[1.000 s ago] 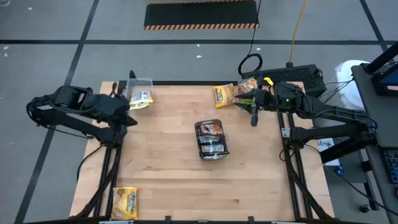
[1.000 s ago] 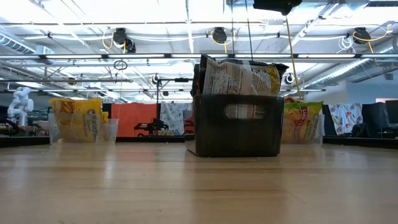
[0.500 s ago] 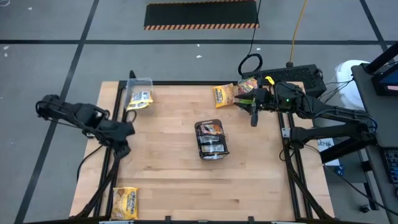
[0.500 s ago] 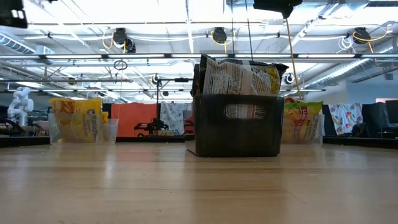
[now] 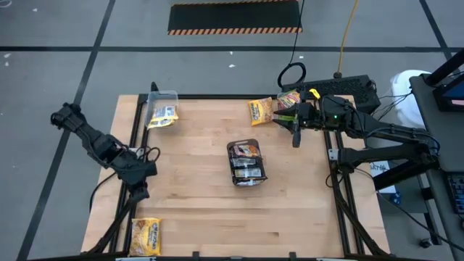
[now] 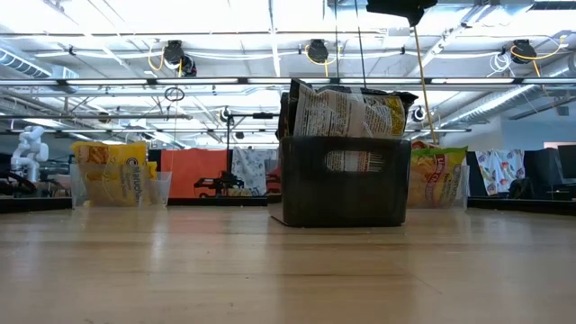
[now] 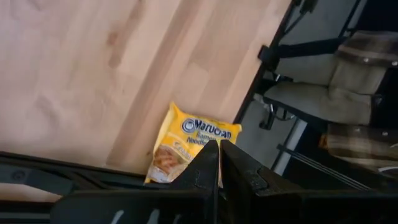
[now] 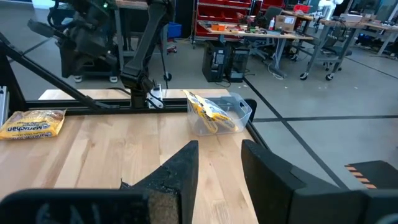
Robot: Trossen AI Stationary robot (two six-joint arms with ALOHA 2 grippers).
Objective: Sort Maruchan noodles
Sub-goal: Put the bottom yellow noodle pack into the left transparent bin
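The sorting looks well under way, judging by how the packets are spread: a dark grey tray (image 5: 247, 162) sits mid-desk with several Maruchan packets (image 6: 346, 112) stood upright in it, presumably the supply to draw from, while a clear tub (image 5: 162, 107) at the far left corner holds yellow ones and another tub (image 5: 288, 102) at the far right corner holds green-edged ones, with a yellow packet (image 5: 259, 111) lying just beside it. One more, the stray yellow packet (image 7: 193, 142), lies flat at the desk's (image 5: 196, 196) near left corner. The left gripper (image 7: 219, 163) hangs over the desk's left edge, fingers clenched together and empty, aimed toward that stray, which I'd guess is its next target. The right gripper (image 8: 219, 167) waits by the far right tub, jaws partly open, holding nothing.
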